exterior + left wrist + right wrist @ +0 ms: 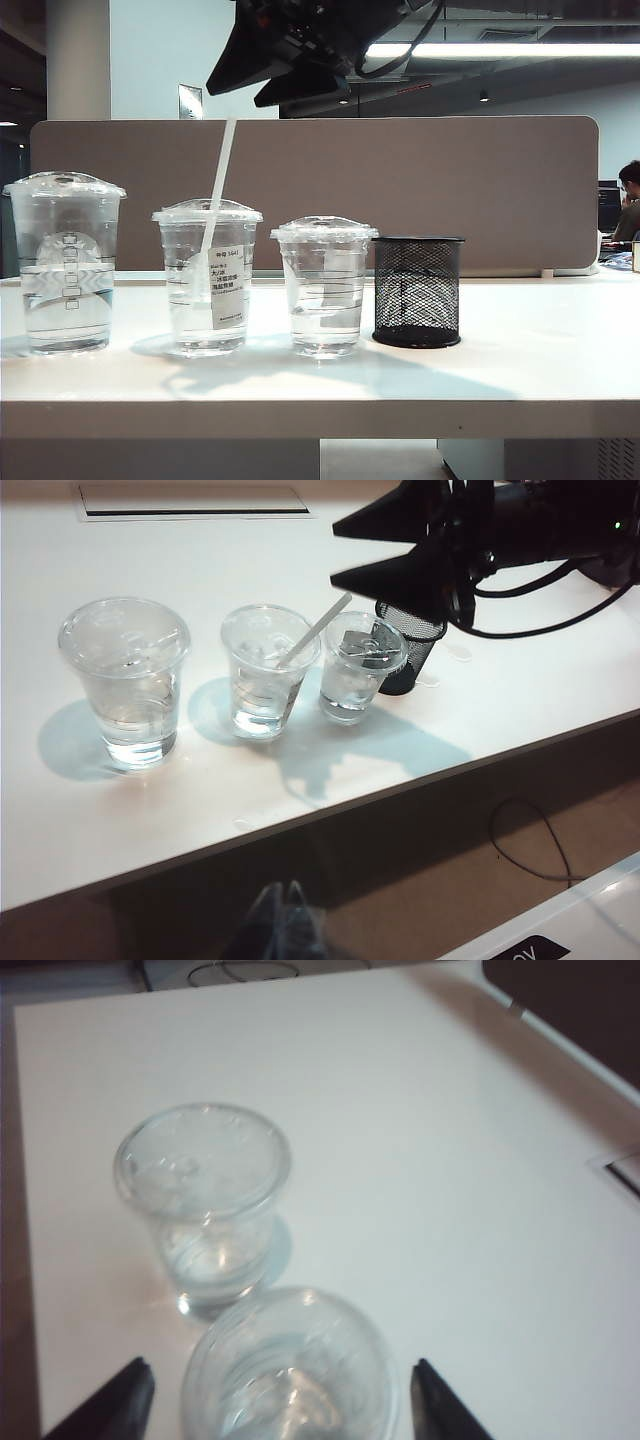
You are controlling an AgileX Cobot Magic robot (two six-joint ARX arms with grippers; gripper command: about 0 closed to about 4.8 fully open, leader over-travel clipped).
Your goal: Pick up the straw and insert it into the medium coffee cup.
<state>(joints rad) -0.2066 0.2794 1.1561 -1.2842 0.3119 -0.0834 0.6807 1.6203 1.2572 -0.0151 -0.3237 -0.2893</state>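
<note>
Thin white straw (214,196) leans through domed lid of clear, labelled medium coffee cup (207,277), w/ black mesh pen holder (417,291) nearby; right gripper (280,1400) above cups, jaws wide, empty; left gripper (280,920) off-table, blurred, prob. closed.

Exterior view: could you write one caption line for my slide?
Straw stands in the medium cup; open right gripper above, three cups and a mesh holder on table.

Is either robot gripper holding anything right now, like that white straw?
No. The thin white straw stands in the labelled clear plastic cup; the right gripper hangs open above, empty. The left gripper, off the table, holds nothing visible.
</note>
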